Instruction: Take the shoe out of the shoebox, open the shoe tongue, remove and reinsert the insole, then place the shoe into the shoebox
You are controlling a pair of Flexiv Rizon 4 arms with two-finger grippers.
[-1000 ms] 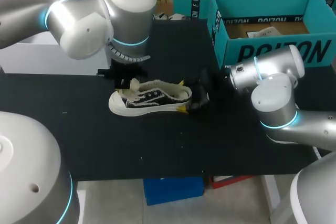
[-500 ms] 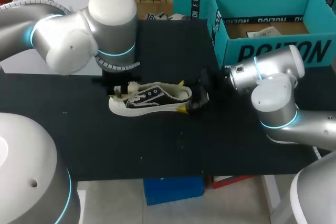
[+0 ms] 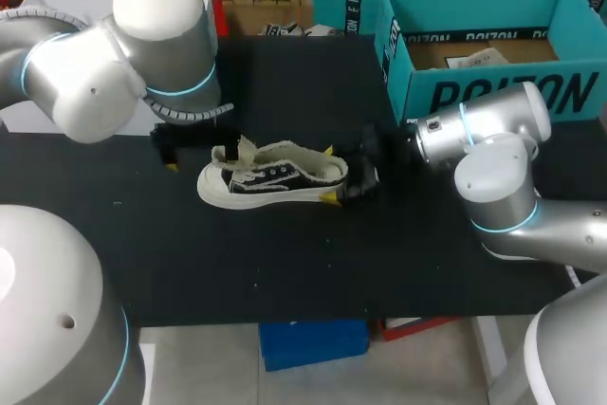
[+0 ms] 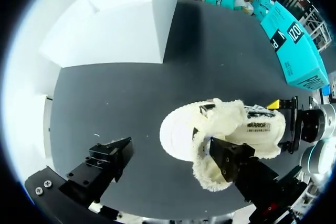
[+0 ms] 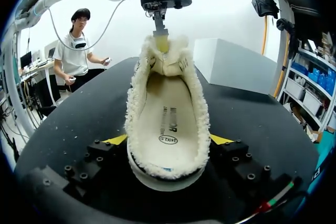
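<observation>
A black low shoe (image 3: 275, 177) with a white sole and cream fleece lining lies on its sole on the black table (image 3: 285, 263). Its insole (image 5: 168, 114) sits inside and its fleece tongue (image 4: 220, 129) stands up at the toe end. My right gripper (image 3: 328, 175) holds the heel, a yellow tip on each side (image 5: 168, 140). My left gripper (image 3: 197, 154) stands open at the toe end (image 4: 170, 148), one finger (image 4: 239, 163) beside the tongue, the other clear of the shoe. The teal shoebox (image 3: 493, 92) stands open at the back right.
A white box (image 4: 121, 24) stands at the table's back left, behind my left arm. A second teal box (image 3: 346, 9) stands behind the table near the shoebox. Bare black mat lies in front of the shoe.
My left gripper has opened, let go of the tongue and shifted a little left. The shoe and my right arm have not moved.
</observation>
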